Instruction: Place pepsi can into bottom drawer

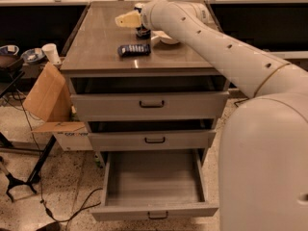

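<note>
The pepsi can (pixel 142 32), dark blue, stands upright at the back of the cabinet top, next to a white bowl (pixel 167 38). My gripper (pixel 127 19) hovers over the cabinet top, just above and left of the can, and my wrist covers the can's middle. I cannot tell whether the gripper touches the can. The bottom drawer (pixel 153 179) is pulled out, with its grey inside bare and its front (pixel 156 211) toward the camera.
A flat dark-blue snack packet (pixel 134 49) lies on the cabinet top in front of the can. The two upper drawers (pixel 150 105) are slightly ajar. A cardboard box (pixel 45 97) and a stand with cables (pixel 19 177) are on the left. My arm (pixel 231 61) fills the right side.
</note>
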`<state>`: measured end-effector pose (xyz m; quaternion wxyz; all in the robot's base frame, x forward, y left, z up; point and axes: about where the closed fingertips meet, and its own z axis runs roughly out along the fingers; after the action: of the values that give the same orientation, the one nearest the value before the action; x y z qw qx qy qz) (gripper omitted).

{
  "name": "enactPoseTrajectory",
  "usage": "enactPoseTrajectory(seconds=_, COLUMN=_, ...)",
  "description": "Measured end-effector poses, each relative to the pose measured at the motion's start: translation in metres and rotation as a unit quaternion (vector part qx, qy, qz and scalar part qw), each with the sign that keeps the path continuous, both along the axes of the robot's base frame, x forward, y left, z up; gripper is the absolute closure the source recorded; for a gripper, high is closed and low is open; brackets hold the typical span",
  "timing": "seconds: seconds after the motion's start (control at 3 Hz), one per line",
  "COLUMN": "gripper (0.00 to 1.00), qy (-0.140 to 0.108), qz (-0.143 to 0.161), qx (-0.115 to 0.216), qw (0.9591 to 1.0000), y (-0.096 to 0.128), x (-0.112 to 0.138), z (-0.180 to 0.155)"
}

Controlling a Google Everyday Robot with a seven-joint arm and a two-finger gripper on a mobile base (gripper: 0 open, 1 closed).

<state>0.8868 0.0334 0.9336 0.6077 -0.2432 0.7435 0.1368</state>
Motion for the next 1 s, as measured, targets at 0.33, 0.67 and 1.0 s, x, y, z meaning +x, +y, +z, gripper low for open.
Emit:
enactPoseTrajectory(seconds=0.33, gripper=0.00, qy=0.006, qz=-0.016, qx=-0.012, qw=0.9998, y=-0.011, x=0.024, z=-0.016)
enactPoseTrajectory(seconds=0.67, gripper=0.00, qy=0.012, qz=-0.028, qx=-0.021, qw=0.9993, y=-0.021, x=0.042, z=-0.026)
enactPoseTrajectory(seconds=1.0, gripper=0.00, qy=0.009, qz=-0.030, qx=-0.027, qw=0.9992, y=-0.021, x=0.053, z=-0.025)
